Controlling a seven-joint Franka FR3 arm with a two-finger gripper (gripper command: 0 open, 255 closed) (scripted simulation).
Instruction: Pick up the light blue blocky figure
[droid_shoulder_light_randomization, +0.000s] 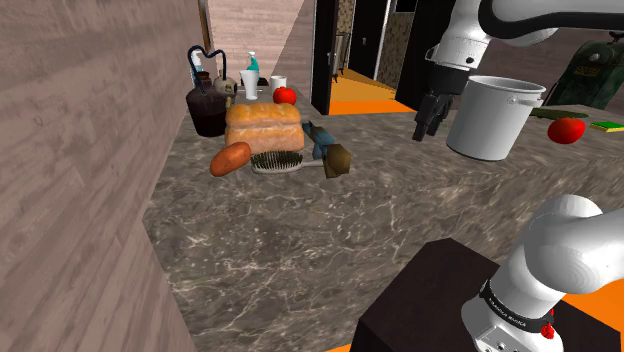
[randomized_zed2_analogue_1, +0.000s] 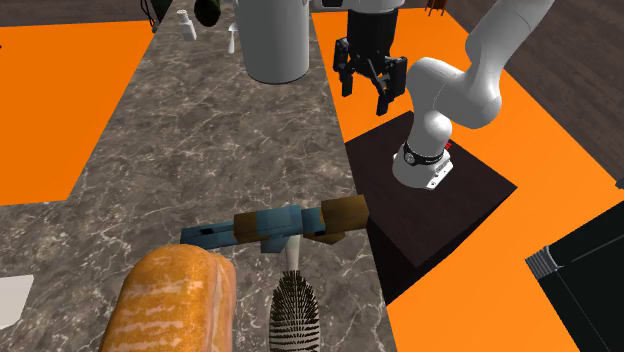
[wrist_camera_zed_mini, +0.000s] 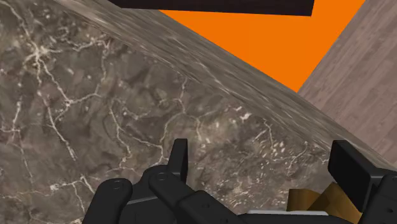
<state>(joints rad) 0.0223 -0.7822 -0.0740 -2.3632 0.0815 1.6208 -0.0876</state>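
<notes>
Leftmost in the shoulder view, a dark jug (droid_shoulder_light_randomization: 208, 108) is standing behind a bread loaf (droid_shoulder_light_randomization: 263, 125) on the marbled countertop (droid_shoulder_light_randomization: 300, 240). Next, a hairbrush (droid_shoulder_light_randomization: 280, 162) is lying in front of the loaf. The blue blocky figure (droid_shoulder_light_randomization: 325, 147), brown at one end and in a band near the other, is lying flat just beside the brush's handle. Farther right, the gripper (droid_shoulder_light_randomization: 428, 128) is hanging above the counter, well apart from the figure, its fingers spread and grasping nothing. A white pot (droid_shoulder_light_randomization: 492, 117) is standing just beside it, with a red fruit (droid_shoulder_light_randomization: 566, 129) to the pot's right.
</notes>
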